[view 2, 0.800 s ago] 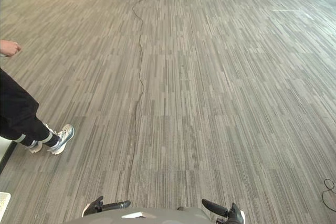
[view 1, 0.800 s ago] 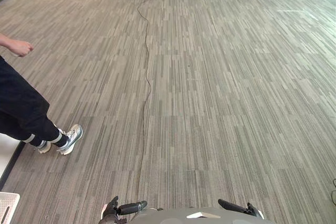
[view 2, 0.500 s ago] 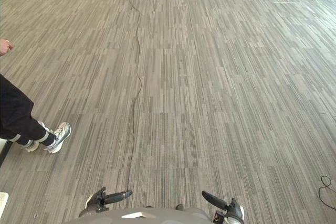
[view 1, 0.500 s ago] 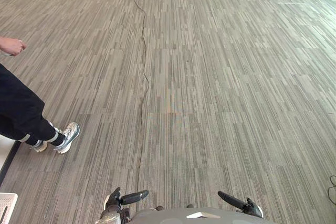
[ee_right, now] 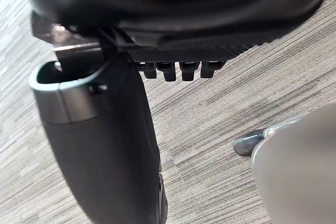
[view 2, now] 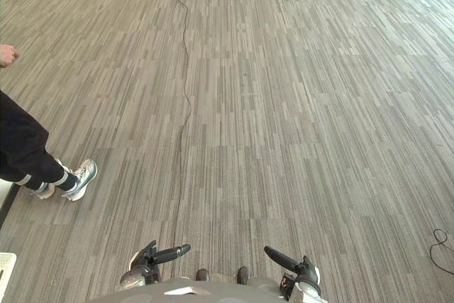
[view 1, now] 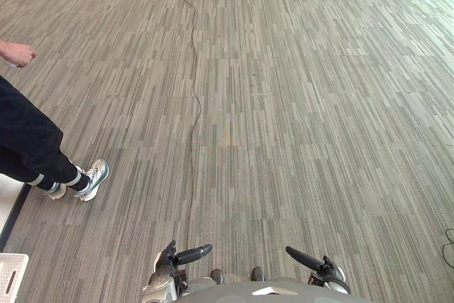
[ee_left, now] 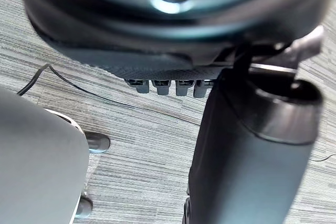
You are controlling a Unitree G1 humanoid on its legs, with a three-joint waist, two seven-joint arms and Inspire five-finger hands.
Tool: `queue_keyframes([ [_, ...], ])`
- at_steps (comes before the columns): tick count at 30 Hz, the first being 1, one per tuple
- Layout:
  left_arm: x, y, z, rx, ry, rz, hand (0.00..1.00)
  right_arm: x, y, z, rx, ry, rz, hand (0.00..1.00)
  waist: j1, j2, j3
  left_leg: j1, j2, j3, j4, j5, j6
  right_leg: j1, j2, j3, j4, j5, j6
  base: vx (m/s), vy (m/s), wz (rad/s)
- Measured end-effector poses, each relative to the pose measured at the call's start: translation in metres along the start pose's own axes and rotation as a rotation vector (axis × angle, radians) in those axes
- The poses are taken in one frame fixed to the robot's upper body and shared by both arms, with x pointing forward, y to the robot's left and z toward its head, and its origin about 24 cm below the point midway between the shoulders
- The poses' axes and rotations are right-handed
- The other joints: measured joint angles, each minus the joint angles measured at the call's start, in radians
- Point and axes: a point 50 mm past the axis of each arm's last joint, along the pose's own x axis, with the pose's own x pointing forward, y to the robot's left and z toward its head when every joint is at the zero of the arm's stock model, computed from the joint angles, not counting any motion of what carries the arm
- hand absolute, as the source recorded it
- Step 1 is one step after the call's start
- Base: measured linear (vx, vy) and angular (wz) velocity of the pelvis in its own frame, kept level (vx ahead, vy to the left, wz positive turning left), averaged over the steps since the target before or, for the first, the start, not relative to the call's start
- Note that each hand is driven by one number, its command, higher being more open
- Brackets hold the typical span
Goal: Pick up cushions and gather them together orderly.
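The whole view has tipped down across the grey carpet (view 1: pixel 305 104), the person (view 1: pixel 25 140) keeps to nine o'clock, and the left hand (view 1: pixel 168 264) at seven and right hand (view 1: pixel 325 271) at five hang loose-fingered and empty, so I judge the cushions are yet to be found.

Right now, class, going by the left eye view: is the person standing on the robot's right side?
No: the person stands on the carpet at the view's left edge, which is the robot's left side.
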Motion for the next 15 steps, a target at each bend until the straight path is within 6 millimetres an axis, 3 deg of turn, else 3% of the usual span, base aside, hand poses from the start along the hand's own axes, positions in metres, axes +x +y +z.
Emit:
queue_keyframes([
  [15,0.0008,0.0005,0.0007,0.019,0.004,-0.004,1.0,-0.0005,0.0023,-0.0015,0.027,0.008,0.013,1.0,-0.001,-0.005,0.003,-0.001,0.001,-0.016,-0.006,0.01,-0.008,0.016,-0.002,-0.043,-0.01,-0.003,-0.007,0.0,-0.013,0.08],
])
